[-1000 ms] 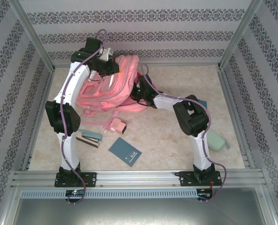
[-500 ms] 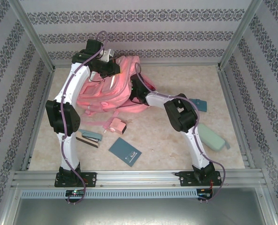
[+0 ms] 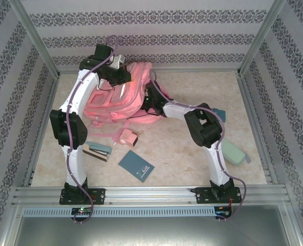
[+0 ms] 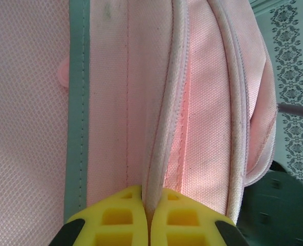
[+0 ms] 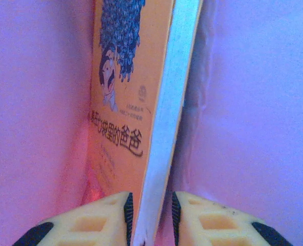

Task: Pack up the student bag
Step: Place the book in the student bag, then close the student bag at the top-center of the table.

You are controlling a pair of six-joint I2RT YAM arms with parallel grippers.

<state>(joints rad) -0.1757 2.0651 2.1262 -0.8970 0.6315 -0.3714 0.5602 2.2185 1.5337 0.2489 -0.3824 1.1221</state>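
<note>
Top camera: the student bag (image 3: 115, 100) lies at the far left of the table (image 3: 182, 154), long axis running near-left to far-right, pink with white patches. Left wrist: woven pink fabric, a grey-green trim strip, and the left gripper (image 4: 149, 210) with its yellow fingers pressed together on the white piping. Right wrist: inside the pink bag, the right gripper (image 5: 150, 215) has its fingers flanking an orange book (image 5: 123, 102) with a curly-haired cartoon and a Chinese title ending 的爸爸, though I can't tell if they're actually squeezing it.
</note>
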